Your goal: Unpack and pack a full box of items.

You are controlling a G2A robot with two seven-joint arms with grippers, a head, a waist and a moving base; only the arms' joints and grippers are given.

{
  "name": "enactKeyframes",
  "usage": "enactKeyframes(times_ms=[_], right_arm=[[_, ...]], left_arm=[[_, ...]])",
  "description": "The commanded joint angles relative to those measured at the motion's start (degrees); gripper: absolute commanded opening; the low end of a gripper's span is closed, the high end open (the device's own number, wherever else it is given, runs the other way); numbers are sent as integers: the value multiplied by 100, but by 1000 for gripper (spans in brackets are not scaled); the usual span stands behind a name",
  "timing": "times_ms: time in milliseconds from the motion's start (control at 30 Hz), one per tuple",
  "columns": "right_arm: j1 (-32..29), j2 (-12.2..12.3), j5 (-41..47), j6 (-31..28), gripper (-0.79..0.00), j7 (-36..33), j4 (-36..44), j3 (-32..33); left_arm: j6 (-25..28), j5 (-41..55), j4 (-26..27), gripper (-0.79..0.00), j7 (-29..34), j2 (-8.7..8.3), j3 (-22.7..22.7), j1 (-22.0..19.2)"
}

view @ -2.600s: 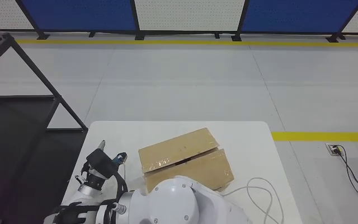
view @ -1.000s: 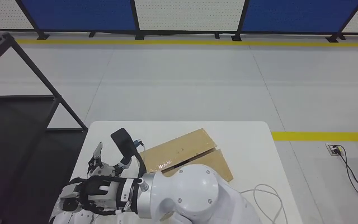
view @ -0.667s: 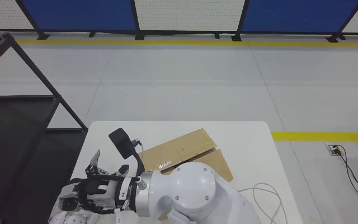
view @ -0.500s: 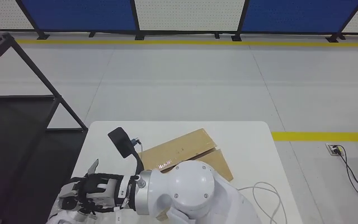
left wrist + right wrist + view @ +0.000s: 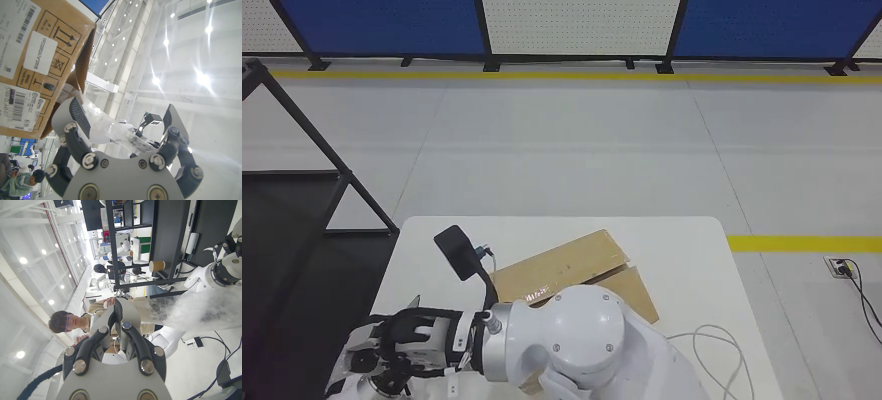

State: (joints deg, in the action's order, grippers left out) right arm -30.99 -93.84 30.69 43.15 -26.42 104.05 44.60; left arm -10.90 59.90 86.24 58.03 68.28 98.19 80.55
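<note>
A brown cardboard box (image 5: pixel 572 265) lies on the white table (image 5: pixel 682 250), with its near half hidden. In the left wrist view the box (image 5: pixel 37 56) is close by with a flap hanging open. A clear plastic bag (image 5: pixel 105 125) trails out of that opening. My left gripper (image 5: pixel 122 106) is open, and the bag rests against one ribbed pad (image 5: pixel 79 115). My right gripper (image 5: pixel 121 306) is shut, apparently on the bag's edge. The bag (image 5: pixel 198 311) spreads from behind its fingers toward the left arm (image 5: pixel 223 273). A black wrist camera (image 5: pixel 454 252) stands above the table left of the box.
A black metal rack (image 5: pixel 302 230) stands just off the table's left side, and its shelves (image 5: pixel 160 237) show in the right wrist view. A white cable (image 5: pixel 712 345) loops on the table's right front. The table's far right corner is bare.
The arm carrying the black camera has risen beside the box's left end. The gripper at the table's left has slid back toward the front edge over the last second.
</note>
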Motion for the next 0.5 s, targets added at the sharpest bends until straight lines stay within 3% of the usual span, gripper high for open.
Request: enactKeyframes(times_ms=[0, 467], right_arm=[[-28, 12, -53, 22, -785, -31, 72, 6], [-290, 104, -101, -74, -785, -237, 82, 382]], left_arm=[[0, 0, 0, 0, 0, 0, 0, 0], [0, 0, 0, 0, 0, 0, 0, 0]])
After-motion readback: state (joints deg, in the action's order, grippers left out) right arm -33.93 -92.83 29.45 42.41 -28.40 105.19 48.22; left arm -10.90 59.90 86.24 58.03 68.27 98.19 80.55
